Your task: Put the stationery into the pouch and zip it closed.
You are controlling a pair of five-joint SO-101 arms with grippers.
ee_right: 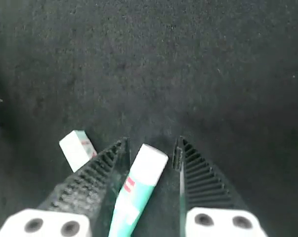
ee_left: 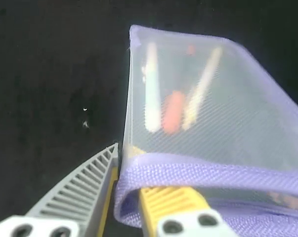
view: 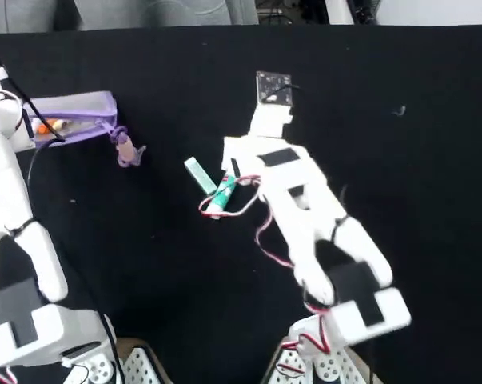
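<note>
Translucent lilac mesh pouch [ee_left: 237, 128], purple-trimmed

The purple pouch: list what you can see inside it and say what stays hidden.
Through the pouch mesh show three slim sticks: a pale one, an orange one, a yellowish one. The purple zip band hides whatever lies behind it.
</note>
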